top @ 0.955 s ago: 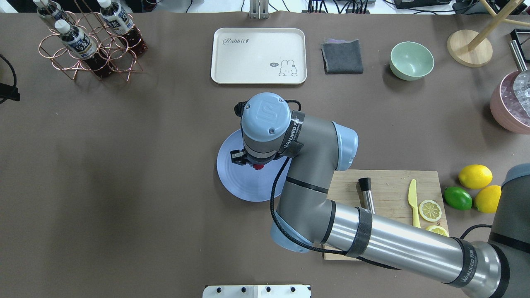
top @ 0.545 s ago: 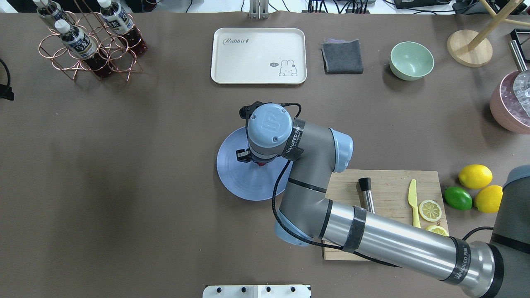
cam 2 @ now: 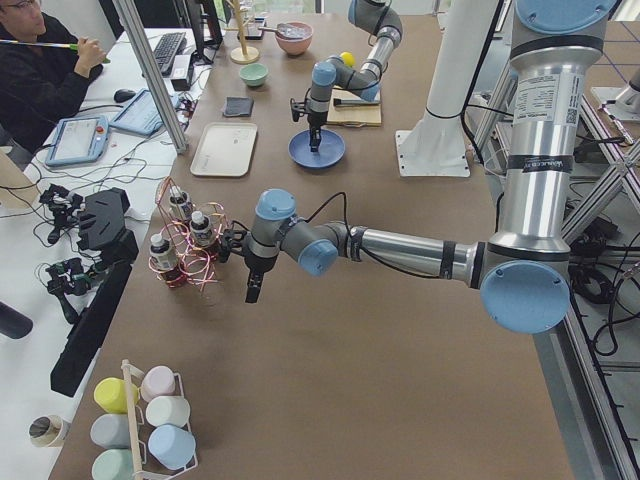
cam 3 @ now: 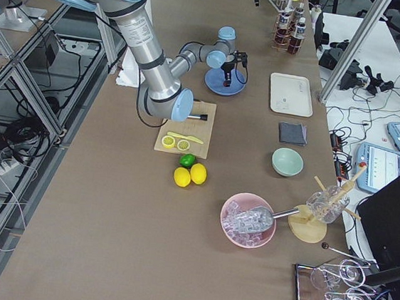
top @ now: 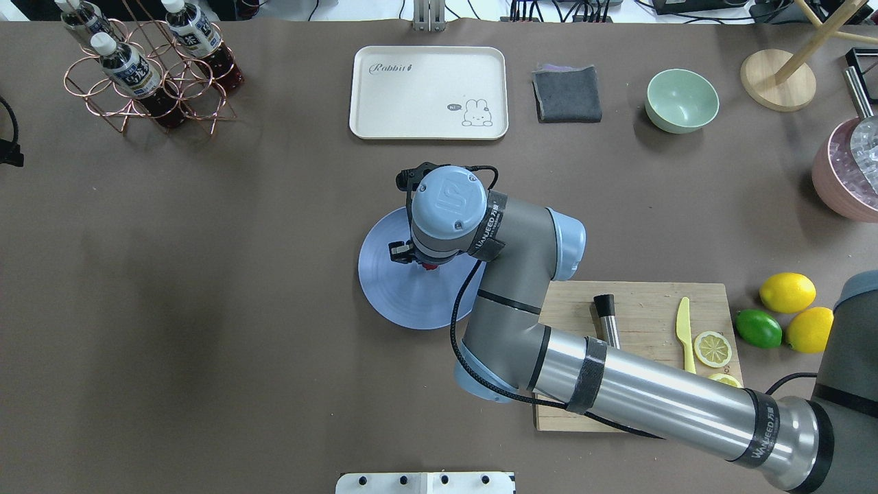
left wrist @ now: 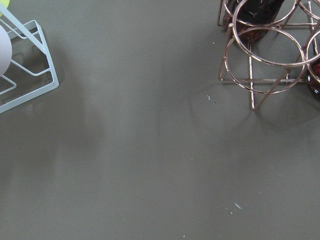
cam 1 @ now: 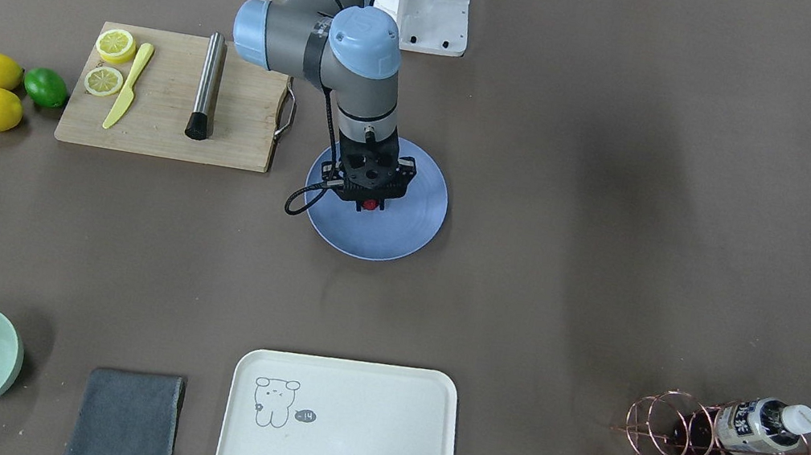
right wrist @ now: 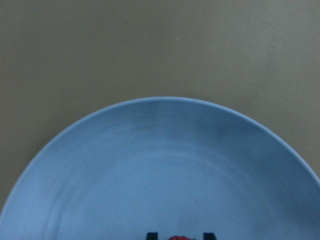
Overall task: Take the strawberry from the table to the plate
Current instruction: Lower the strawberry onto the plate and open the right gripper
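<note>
Red strawberry [cam 1: 372, 204] sits gripped in right hand [cam 1: 370, 206].

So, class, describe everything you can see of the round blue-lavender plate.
The round blue-lavender plate is shallow and matte, with faint concentric rings. It lies flat on the grey-brown table, near the wooden cutting board without touching. The right gripper holds a small red strawberry low over its middle; contact cannot be told.
</note>
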